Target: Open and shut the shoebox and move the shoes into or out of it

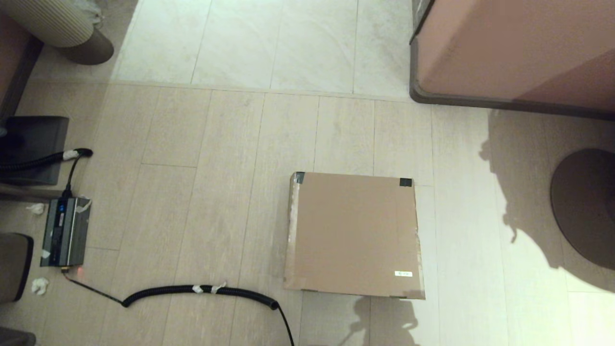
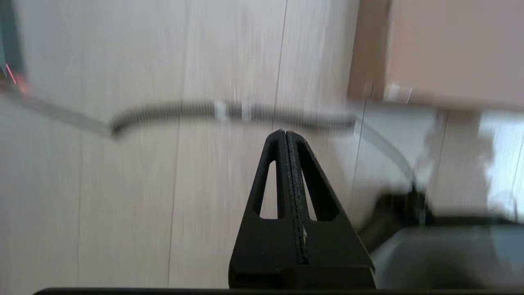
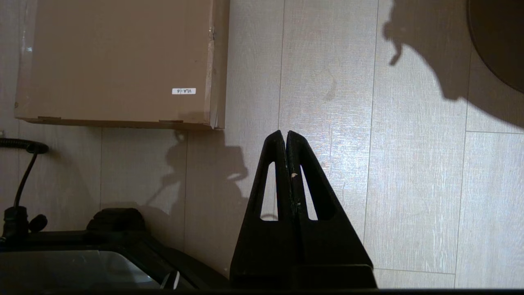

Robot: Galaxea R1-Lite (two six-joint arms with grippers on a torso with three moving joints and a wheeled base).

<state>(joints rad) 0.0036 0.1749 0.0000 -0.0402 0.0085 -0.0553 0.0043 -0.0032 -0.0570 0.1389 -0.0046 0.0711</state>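
The brown cardboard shoebox [image 1: 354,234] lies on the floor with its flap lid down, dark tape on its two far corners and a small white label near its front right corner. It also shows in the right wrist view as the shoebox [image 3: 118,61] and, blurred, in the left wrist view as the shoebox [image 2: 454,49]. The shoes are out of view. My left gripper [image 2: 285,133] is shut and empty, above bare floor nearer me than the box. My right gripper [image 3: 285,133] is shut and empty too, over the floor beside the box's front right corner. Neither arm shows in the head view.
A black coiled cable [image 1: 202,291] runs across the floor left of the box to a grey power unit [image 1: 65,231]. A large pinkish-brown cabinet [image 1: 519,48] stands at the back right, a dark round base [image 1: 584,206] at the right. Open floor lies beyond the box.
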